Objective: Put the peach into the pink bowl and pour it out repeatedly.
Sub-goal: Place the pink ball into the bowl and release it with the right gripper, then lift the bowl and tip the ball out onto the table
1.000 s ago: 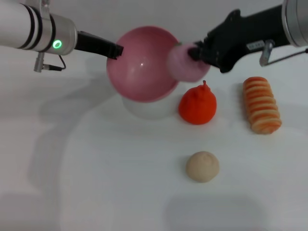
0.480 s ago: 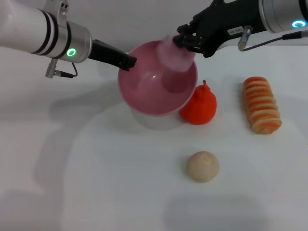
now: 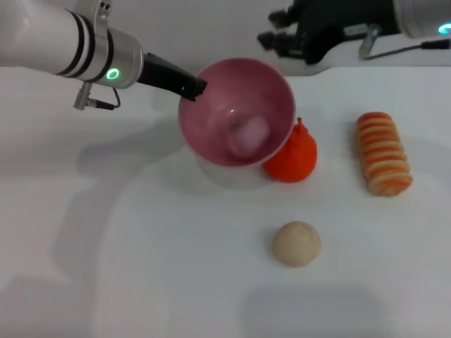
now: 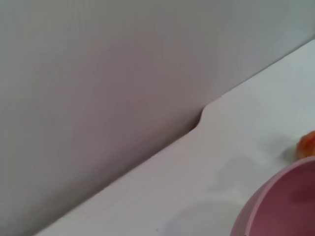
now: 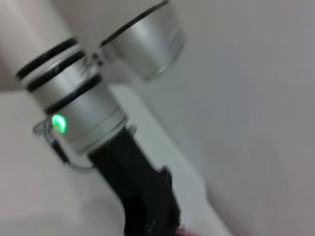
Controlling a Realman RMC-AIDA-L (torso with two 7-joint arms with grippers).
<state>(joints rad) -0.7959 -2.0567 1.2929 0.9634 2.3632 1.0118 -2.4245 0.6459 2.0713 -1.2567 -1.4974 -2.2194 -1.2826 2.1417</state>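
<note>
pale pink rounded toy peach (image 3: 251,134) inside the glossy pink plastic bowl (image 3: 211,120), bowl lifted and tilted above the white desk (image 3: 141,246). left claw (image 3: 193,89) clamped on the bowl rim. right claw (image 3: 276,37) empty, fingers apart, raised behind the bowl. placing step judged done; pour-out and further repeats remaining.

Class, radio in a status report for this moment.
Left gripper shut on pink bowl rim. Right gripper open, raised behind. Peach inside bowl. Pear on desk.
</note>
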